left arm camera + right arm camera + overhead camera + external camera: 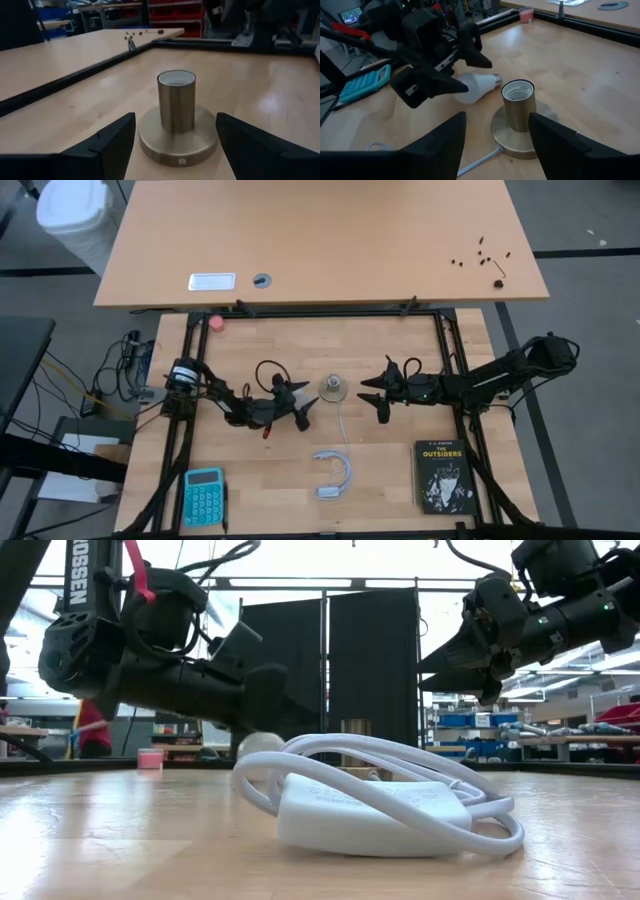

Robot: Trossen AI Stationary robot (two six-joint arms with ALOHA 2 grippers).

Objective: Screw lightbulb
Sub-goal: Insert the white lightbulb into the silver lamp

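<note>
You see the lightbulb (476, 86) lying on the bench (580, 65) beside the socket (517, 117); left hand (462, 70) is apart over it. Right hand (372, 394) is apart and holds nothing.

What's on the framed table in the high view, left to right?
Teal calculator → left gripper, jaws open → brass socket → right gripper → black book. The lightbulb is partly hidden under the left gripper in this view, so I left it out.

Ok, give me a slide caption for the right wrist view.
Left gripper open over the lightbulb lying on the table beside the empty brass socket, right gripper open near it.
</note>
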